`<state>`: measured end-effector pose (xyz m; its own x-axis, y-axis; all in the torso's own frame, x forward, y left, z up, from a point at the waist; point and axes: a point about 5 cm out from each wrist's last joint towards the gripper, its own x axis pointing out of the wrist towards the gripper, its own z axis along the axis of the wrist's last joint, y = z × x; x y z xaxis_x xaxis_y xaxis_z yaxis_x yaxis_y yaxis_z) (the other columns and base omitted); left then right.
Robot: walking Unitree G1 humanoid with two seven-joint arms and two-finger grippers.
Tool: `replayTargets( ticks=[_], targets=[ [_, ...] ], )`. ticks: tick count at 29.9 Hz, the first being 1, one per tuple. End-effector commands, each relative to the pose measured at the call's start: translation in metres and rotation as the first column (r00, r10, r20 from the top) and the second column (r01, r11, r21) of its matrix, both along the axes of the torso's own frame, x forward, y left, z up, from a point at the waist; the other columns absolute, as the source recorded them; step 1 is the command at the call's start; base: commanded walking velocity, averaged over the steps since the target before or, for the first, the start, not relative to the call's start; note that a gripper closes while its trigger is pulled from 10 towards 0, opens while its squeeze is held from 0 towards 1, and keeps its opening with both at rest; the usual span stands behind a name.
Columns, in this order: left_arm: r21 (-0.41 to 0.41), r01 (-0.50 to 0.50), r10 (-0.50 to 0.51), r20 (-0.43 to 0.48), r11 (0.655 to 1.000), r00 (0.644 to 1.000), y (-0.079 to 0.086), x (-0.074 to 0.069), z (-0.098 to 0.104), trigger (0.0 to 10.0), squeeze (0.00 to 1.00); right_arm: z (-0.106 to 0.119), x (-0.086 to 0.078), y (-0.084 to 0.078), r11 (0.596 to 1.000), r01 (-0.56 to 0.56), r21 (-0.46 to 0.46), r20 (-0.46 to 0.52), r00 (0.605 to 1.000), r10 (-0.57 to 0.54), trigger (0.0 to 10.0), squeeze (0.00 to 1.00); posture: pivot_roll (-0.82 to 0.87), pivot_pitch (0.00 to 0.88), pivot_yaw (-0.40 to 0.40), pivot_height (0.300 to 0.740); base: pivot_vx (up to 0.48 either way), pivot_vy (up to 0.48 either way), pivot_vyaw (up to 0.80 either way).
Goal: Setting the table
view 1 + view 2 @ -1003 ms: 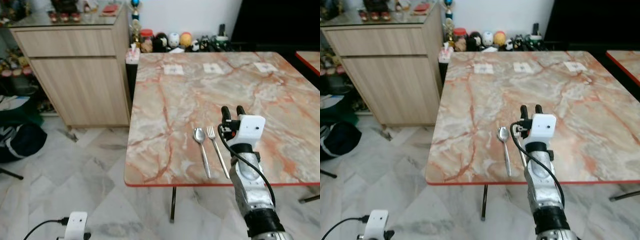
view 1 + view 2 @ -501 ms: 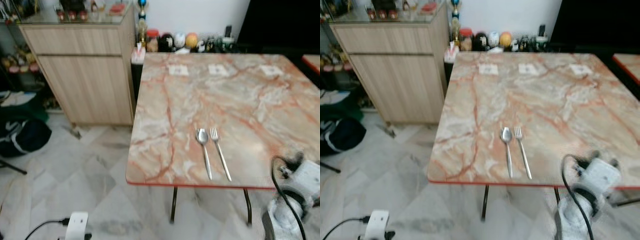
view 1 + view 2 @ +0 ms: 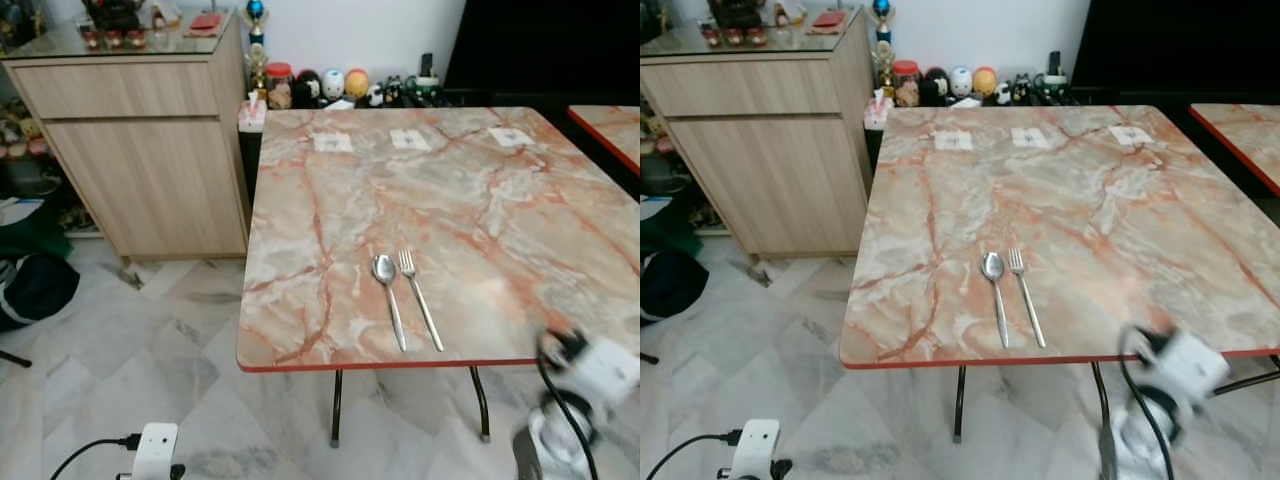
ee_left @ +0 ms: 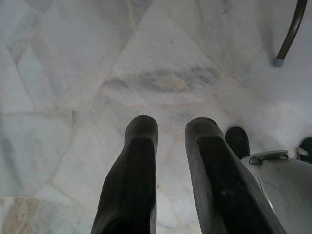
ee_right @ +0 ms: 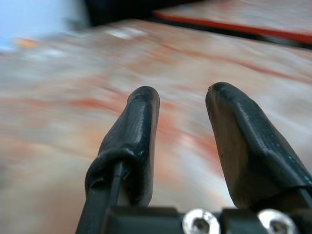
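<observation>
Spoon (image 3: 387, 295) and fork (image 3: 419, 308) lie side by side on the table (image 3: 330, 210); both grippers' jaws released, empty.

Table (image 3: 330, 200): pink-cream marble pattern, orange-red veins; thin red edge band.
Second table (image 3: 610, 125): same marble top, red edge.
Spoon (image 3: 388, 297): plain silver.
Fork (image 3: 419, 297): plain silver.
Placemats or cards (image 3: 333, 142): three white squares, each with a small dark mark at centre.
Cabinet (image 3: 140, 150): light wood grain, pale beige.
Floor (image 3: 130, 340): white-grey marble tiles, darker grey streaks.
Left gripper (image 4: 168, 127): matte black fingers.
Right gripper (image 5: 180, 95): black fingers; wrist housing white, blurred in the head views.
Figurines (image 3: 330, 83): mixed white, orange, red, black.
Bag (image 3: 35, 285): black, green beside it.
Wall (image 3: 350, 35): white.
</observation>
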<state>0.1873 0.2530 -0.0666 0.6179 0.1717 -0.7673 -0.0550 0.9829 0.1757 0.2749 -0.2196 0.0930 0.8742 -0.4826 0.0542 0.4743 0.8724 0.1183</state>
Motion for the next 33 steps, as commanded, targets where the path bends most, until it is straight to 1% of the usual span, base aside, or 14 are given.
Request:
replayTargets(
  ticks=[1,2,3,4,6,7,10,13,17,20,28,33],
  targets=[
    [-0.001,-0.003,0.003,-0.002,1.0,1.0,-0.001,-0.001,-0.001,10.0,0.0,0.007,0.01,0.009,0.995,-0.101,0.01,0.022,0.995,0.101,10.0,0.0,0.09,0.0,-0.025,0.74,0.0,0.0,0.0],
    [-0.001,-0.004,0.004,-0.001,1.0,1.0,-0.001,-0.001,-0.001,10.0,0.0,0.009,0.013,0.012,0.992,-0.124,0.015,0.028,0.992,0.123,10.0,0.0,0.09,0.0,-0.025,0.74,0.0,0.0,0.0],
    [-0.002,-0.006,0.006,0.001,1.0,1.0,-0.001,-0.001,-0.001,10.0,0.0,0.011,0.024,0.024,0.977,-0.212,-0.001,0.014,0.977,0.212,10.0,0.0,0.09,0.0,-0.023,0.74,0.0,0.0,0.0],
    [-0.002,-0.007,0.007,0.001,1.0,1.0,-0.001,-0.001,-0.001,10.0,0.0,0.012,0.029,0.03,0.967,-0.254,-0.01,0.006,0.967,0.254,10.0,0.0,0.09,0.0,-0.023,0.74,0.0,0.0,0.0],
    [-0.001,-0.006,0.006,0.001,1.0,1.0,-0.001,-0.001,-0.001,10.0,0.0,0.012,0.03,0.031,0.965,-0.261,-0.004,0.005,0.965,0.261,10.0,0.0,0.09,0.0,-0.019,0.74,0.0,0.0,0.0],
    [-0.005,-0.01,0.01,0.002,1.0,1.0,-0.001,0.0,-0.001,10.0,0.0,0.009,0.034,0.035,0.959,-0.285,0.007,-0.023,0.958,0.285,10.0,0.0,0.1,0.0,-0.02,0.74,0.0,0.0,0.0],
    [-0.007,-0.024,0.024,0.0,1.0,1.0,0.0,-0.001,-0.001,10.0,0.0,0.006,0.038,0.043,0.94,-0.34,0.03,-0.046,0.939,0.341,10.0,0.0,0.1,0.0,-0.018,0.74,0.0,0.0,0.0],
    [-0.015,-0.04,0.04,0.002,0.999,0.999,0.001,-0.001,-0.001,10.0,0.0,0.009,0.039,0.048,0.924,-0.382,0.005,-0.031,0.923,0.382,10.0,0.0,0.1,0.0,-0.018,0.74,0.0,0.121,0.0],
    [-0.004,-0.028,0.028,-0.003,1.0,1.0,0.002,-0.001,0.0,10.0,0.0,0.007,0.038,0.047,0.922,-0.386,0.001,-0.039,0.922,0.386,10.0,0.0,0.1,0.0,-0.012,0.74,0.0,0.457,0.0],
    [0.004,-0.013,0.013,-0.005,1.0,1.0,0.002,-0.001,0.0,10.0,0.0,0.005,0.039,0.043,0.924,-0.382,-0.002,-0.048,0.923,0.381,10.0,0.0,0.1,0.0,-0.01,0.74,0.0,0.0,0.0],
    [0.003,-0.008,0.008,-0.003,1.0,1.0,0.002,0.0,0.0,10.0,0.0,0.007,0.042,0.038,0.923,-0.384,-0.016,-0.057,0.922,0.383,10.0,0.0,0.1,0.0,-0.011,0.74,0.0,0.0,0.0],
    [0.001,-0.007,0.007,-0.003,1.0,1.0,0.001,0.001,0.0,10.0,0.0,0.001,0.046,0.039,0.919,-0.393,-0.011,-0.115,0.914,0.39,10.0,0.0,0.1,0.0,-0.01,0.74,0.0,0.0,0.0]
  ],
)
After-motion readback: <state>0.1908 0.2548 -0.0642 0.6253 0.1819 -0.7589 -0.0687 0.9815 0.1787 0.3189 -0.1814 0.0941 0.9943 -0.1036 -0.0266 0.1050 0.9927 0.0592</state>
